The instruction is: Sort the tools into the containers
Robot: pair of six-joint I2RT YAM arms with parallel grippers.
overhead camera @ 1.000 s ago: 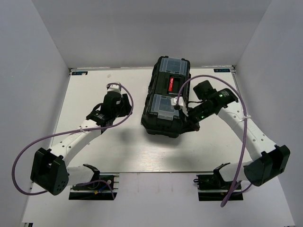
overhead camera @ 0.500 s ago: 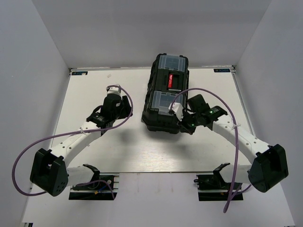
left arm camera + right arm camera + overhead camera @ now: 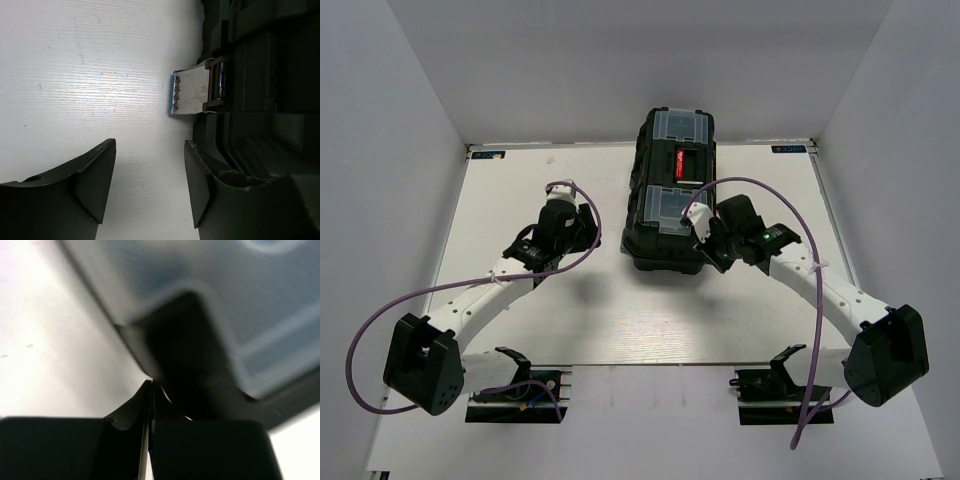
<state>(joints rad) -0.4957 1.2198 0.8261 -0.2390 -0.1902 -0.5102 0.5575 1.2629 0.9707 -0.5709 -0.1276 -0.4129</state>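
The black toolbox (image 3: 672,200) stands closed at the back middle of the table, with clear-lidded pockets (image 3: 665,207) and a red mark (image 3: 683,165) on its handle. No tools show in any view. My left gripper (image 3: 586,224) is open and empty, just left of the box. In the left wrist view the left gripper (image 3: 150,185) is over bare table, its right finger (image 3: 200,187) close to the box wall (image 3: 260,100) near a silver latch (image 3: 192,92). My right gripper (image 3: 710,254) is shut and empty. Its tips (image 3: 151,385) press against the box's near right corner (image 3: 200,355).
The white table (image 3: 570,300) is walled on three sides by white panels. Both arms' purple cables (image 3: 760,185) loop above the surface, the right one over the toolbox. The arm bases (image 3: 515,390) sit at the near edge.
The toolbox has turned straighter and slid back and a little right. My right gripper has moved back along with its near right corner. The left arm has hardly moved.
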